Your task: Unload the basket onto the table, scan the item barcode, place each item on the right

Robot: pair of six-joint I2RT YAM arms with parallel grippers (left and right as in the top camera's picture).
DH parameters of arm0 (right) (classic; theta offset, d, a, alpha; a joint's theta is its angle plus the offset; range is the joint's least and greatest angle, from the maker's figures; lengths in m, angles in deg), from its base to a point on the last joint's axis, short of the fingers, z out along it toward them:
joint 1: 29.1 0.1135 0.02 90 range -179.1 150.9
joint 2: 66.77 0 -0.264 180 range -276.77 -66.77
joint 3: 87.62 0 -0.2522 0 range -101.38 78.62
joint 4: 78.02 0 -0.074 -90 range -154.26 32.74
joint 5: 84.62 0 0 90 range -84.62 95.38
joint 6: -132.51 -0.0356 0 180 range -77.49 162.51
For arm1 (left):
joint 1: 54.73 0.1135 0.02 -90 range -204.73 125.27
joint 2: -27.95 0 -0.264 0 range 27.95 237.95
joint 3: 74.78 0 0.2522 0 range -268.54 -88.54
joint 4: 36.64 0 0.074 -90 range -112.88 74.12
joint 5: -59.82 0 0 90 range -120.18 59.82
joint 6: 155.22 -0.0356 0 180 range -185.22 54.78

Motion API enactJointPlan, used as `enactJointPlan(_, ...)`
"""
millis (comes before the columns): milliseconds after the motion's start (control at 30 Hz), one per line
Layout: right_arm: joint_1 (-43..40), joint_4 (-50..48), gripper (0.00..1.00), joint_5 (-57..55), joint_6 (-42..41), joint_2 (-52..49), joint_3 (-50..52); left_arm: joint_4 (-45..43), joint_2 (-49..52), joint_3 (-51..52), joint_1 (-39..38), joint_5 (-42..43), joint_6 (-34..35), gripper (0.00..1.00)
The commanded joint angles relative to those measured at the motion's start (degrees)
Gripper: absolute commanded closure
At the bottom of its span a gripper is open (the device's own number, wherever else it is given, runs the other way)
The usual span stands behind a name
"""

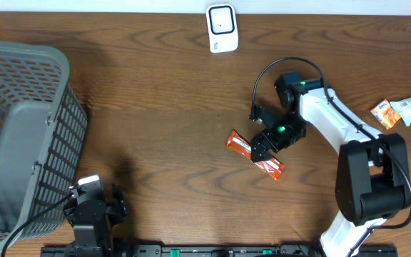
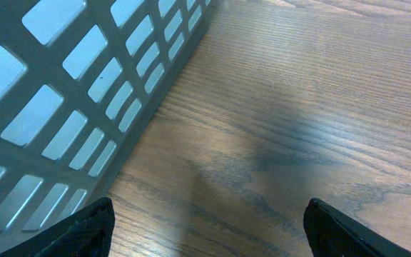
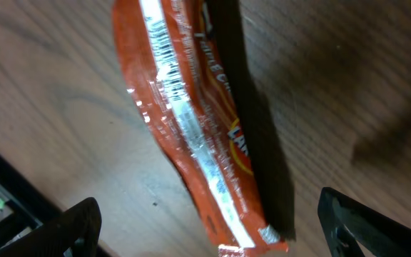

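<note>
Care belongs in the grasp: the right pincer [image 1: 265, 150], jaws wide and empty, hangs over the orange packet [image 3: 191, 135] lying flat on the bench [image 1: 163, 128] and should pinch its long edges without hiding its printed faces.

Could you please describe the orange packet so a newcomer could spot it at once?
On the wooden table, look right of centre, beneath the right gripper. The orange packet lies flat there, long and narrow, unlike the paler snacks at the right edge.
</note>
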Motion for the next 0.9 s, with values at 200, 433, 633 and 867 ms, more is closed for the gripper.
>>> enactJointPlan(200,0.8,-3.6,0.29,-0.4,-2.8,-1.0,5.8,1.7,-0.1,0.6,-0.2,-0.5,0.5,0.15)
enactJointPlan(433,1.7,-7.5,0.82,0.3,-5.0,-1.0,10.3,1.7,-0.1,0.6,-0.2,-0.5,0.5,0.15)
enactJointPlan(633,2.1,-9.3,0.99,4.6,-8.4,-0.9,11.0,1.7,-0.1,0.6,-0.2,-0.6,0.5,0.15)
enactJointPlan(867,2.1,-10.7,0.98,17.2,-10.7,4.8,9.7,1.7,-0.1,0.6,-0.2,-0.5,0.5,0.15)
